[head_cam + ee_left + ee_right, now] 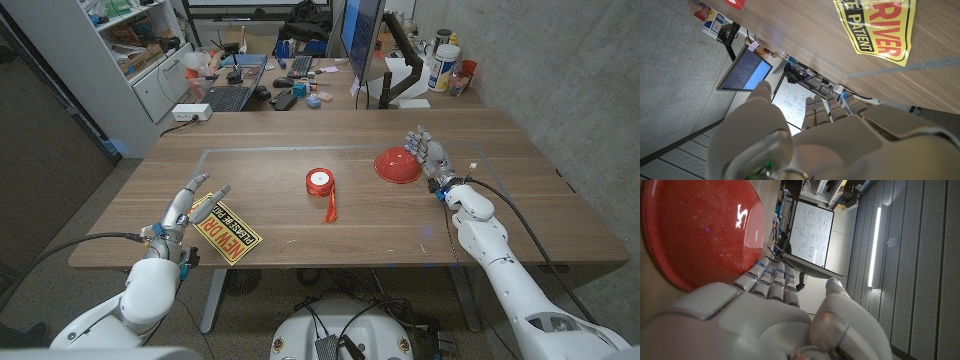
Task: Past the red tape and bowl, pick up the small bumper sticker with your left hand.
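The bumper sticker (228,232) lies flat near the table's (520,190) front left corner, just beside the empty, spread-fingered left hand (190,212); thin, light and floppy, it probably wants 1 edge lifted off the wood, then pinched.

The left hand (190,212) is raised just beside the bumper sticker (228,231), fingers spread and holding nothing. The right hand (430,158) stands well apart from that sticker across the table, fingers extended forward and empty, its arm reaching in from the near corner.
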`<state>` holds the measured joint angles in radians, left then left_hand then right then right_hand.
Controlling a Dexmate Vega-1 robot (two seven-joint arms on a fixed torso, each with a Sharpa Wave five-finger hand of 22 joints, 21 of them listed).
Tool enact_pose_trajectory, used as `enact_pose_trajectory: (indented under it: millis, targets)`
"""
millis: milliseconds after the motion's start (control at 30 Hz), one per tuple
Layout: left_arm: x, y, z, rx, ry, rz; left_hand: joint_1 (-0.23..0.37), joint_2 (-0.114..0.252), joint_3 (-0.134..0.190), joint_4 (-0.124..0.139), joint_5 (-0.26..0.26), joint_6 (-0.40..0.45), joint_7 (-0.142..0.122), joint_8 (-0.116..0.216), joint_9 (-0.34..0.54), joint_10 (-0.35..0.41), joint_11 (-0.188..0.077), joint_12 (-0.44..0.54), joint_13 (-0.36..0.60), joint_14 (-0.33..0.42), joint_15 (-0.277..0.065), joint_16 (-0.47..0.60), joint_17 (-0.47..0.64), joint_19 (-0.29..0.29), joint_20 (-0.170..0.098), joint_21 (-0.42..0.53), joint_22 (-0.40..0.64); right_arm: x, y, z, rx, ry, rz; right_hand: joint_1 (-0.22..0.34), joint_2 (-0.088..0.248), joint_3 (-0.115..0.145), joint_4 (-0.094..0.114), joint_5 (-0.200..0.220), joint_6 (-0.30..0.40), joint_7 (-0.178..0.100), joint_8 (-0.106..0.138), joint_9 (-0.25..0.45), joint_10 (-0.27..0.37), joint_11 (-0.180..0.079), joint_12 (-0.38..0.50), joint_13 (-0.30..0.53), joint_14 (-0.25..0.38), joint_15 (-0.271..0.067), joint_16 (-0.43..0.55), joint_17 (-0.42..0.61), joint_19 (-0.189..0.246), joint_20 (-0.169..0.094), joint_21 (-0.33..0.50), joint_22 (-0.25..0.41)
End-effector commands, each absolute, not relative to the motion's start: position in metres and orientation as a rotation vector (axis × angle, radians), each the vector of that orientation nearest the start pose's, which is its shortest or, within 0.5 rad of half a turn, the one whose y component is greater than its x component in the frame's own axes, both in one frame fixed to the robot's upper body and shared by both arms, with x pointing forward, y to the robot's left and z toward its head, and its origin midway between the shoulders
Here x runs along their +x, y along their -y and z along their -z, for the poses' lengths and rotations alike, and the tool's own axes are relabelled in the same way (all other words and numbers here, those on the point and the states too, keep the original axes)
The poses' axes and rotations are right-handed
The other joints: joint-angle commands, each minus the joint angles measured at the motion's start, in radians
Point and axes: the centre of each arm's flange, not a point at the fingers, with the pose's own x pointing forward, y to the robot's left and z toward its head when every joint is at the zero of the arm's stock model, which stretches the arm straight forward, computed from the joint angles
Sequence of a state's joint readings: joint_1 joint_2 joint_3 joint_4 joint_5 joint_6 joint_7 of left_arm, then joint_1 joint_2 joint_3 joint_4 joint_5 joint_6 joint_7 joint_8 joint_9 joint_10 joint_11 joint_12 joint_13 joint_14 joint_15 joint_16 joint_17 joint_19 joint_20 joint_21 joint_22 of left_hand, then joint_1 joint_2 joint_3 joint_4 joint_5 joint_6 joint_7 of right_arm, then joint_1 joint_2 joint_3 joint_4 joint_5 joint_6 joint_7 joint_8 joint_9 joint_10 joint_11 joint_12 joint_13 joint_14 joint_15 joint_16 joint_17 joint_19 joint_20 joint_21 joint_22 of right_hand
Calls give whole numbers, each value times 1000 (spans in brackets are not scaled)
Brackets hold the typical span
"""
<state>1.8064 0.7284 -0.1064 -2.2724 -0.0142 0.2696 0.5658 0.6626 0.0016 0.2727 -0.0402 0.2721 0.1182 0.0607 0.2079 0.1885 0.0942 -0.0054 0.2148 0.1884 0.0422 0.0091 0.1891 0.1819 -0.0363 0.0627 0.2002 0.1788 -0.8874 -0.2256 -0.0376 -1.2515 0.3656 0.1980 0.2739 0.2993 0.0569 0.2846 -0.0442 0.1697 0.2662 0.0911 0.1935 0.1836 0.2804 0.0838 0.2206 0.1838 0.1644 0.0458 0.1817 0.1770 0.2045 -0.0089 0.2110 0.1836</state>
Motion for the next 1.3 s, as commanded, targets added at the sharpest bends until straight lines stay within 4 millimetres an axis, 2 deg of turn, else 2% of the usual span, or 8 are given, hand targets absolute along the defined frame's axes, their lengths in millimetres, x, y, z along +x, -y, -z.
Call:
enact_pose_trajectory:
  millis: [33, 233, 733, 900, 1300]
  targets:
    - [411, -357, 127, 630, 374, -437, 11, 0, 1, -2, -6, 9, -2, 6, 2, 4, 5, 2, 6, 7, 4, 7, 3, 6, 3, 8, 6, 665, 283, 43, 59, 574, -252, -5, 7, -1, -6, 7, 7, -4, 1, 5, 9, 3, -4, 1, 8, 3, 3, 3, 1, 5, -4, 5]
    - [409, -361, 130, 642, 344, -459, 12, 1, 1, -3, -8, 10, 2, 5, 2, 8, 15, 3, 6, 7, 9, 6, 3, 7, 5, 8, 6, 670, 280, 42, 57, 568, -256, -6, 7, -1, -6, 7, 8, -5, 1, 5, 9, 1, -4, 1, 8, 2, 3, 3, 1, 5, -4, 5]
    - [414, -363, 127, 721, 258, -484, 15, 2, 0, -4, -10, 18, 7, 6, 2, 12, 16, 2, 6, 11, 17, 6, 3, 11, 14, 9, 6, 676, 277, 43, 59, 556, -251, -6, 8, -1, -7, 7, 8, -5, 1, 5, 10, 2, -4, 2, 9, 1, 3, 3, -1, 5, -4, 5]
    - [415, -365, 125, 740, 236, -497, 17, 2, 0, -5, -11, 17, 8, 4, 2, 13, 26, 2, 6, 11, 21, 6, 3, 11, 16, 9, 6, 677, 276, 43, 58, 555, -250, -6, 8, -1, -8, 7, 9, -7, 1, 5, 10, 2, -4, 2, 9, 1, 3, 3, -1, 5, -4, 5]
    - [418, -365, 123, 765, 207, -489, 18, 2, -2, -5, -13, 17, 11, 2, 2, 12, 22, 0, 6, 10, 24, 5, 3, 11, 18, 9, 6, 669, 282, 35, 60, 620, -212, -5, 9, -1, -11, 8, 20, -12, 5, 5, 21, -6, -1, 2, 18, -4, 6, 3, -1, 4, -4, 5]
